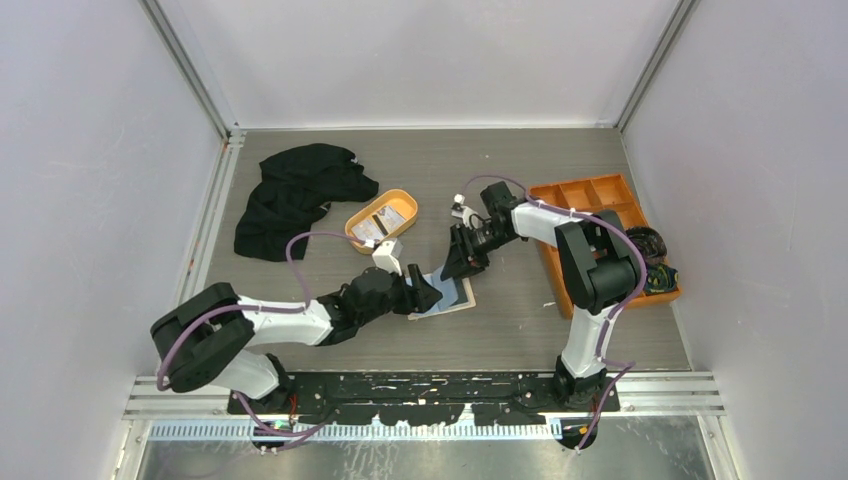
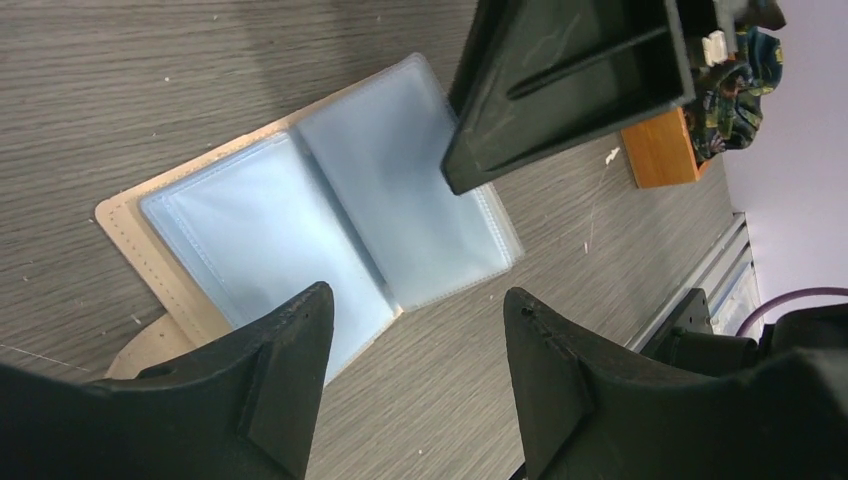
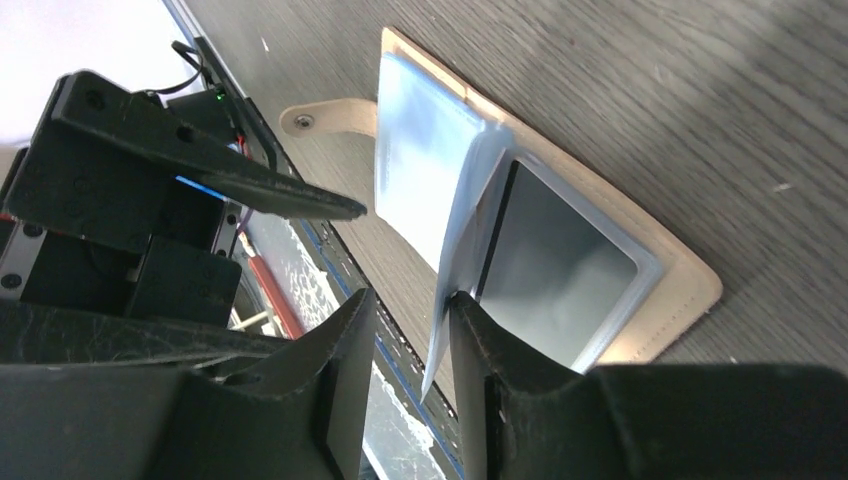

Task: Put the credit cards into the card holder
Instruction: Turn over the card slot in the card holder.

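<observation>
The card holder (image 1: 455, 297) is lying spread open on the bench, a little toward the arm bases from the orange oval tray (image 1: 402, 197). Its beige-pink cover is facing down and its snap tab (image 3: 320, 118) is lying flat. The pale blue-grey clear sleeves (image 2: 300, 220) are facing up, with one sleeve leaf (image 3: 430, 170) standing raised off the rest. The credit cards (image 1: 383, 222), whitish with dark print, are lying flat inside that tray.

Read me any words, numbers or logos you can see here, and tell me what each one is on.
No text can be read anywhere.
Cards in the orange tray: dark print, too small to read.
Wallet: no lettering shows.
</observation>
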Robot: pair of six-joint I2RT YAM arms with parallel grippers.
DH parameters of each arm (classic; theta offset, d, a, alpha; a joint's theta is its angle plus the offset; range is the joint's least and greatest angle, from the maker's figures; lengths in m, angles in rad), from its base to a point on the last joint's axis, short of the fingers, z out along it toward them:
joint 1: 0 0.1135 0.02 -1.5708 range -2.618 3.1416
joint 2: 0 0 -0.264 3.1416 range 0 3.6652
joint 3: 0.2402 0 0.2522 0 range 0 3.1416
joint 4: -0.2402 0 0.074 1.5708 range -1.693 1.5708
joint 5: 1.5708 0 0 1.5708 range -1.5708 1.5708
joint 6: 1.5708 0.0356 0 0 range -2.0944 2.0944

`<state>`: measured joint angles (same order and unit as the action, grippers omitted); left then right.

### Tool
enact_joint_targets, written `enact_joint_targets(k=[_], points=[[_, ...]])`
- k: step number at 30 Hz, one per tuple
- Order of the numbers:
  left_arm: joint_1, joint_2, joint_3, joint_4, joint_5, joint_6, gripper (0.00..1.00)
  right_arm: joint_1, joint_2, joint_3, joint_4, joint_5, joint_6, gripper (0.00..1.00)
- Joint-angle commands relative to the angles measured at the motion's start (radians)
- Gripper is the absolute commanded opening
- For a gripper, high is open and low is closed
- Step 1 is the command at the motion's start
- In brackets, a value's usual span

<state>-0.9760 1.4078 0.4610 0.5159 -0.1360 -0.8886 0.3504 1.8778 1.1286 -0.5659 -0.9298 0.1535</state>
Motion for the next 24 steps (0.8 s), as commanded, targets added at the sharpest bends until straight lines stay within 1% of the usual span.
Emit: enact_joint_targets(k=[1,7,14,17,20,22,24], points=[[0.02,0.056,0.007,0.11,0.037,-0.039,0.63,-0.019,-0.066,-0.024,0.042,-0.011,0.034,0.38],[0.027,0.097,0.02,0.135,0.029,-0.064,0.63,-0.019,-0.077,-0.027,0.021,0.098,0.007,0.37],[0.027,0.045,0.0,0.115,0.001,-0.058,0.63,-0.019,-0.103,-0.016,-0.017,0.207,-0.066,0.4],[0.027,0.008,-0.016,0.1,-0.007,-0.041,0.63,-0.018,-0.138,-0.013,-0.024,0.255,-0.11,0.43],[0.026,-0.021,-0.028,0.083,-0.006,-0.029,0.63,-0.013,-0.209,-0.019,-0.028,0.327,-0.197,0.51],[0.027,-0.031,-0.042,0.081,0.0,-0.024,0.63,-0.007,-0.252,-0.044,-0.008,0.291,-0.232,0.54],[0.026,-0.035,-0.059,0.091,0.002,-0.027,0.63,0.014,-0.259,-0.056,-0.005,0.258,-0.243,0.55]])
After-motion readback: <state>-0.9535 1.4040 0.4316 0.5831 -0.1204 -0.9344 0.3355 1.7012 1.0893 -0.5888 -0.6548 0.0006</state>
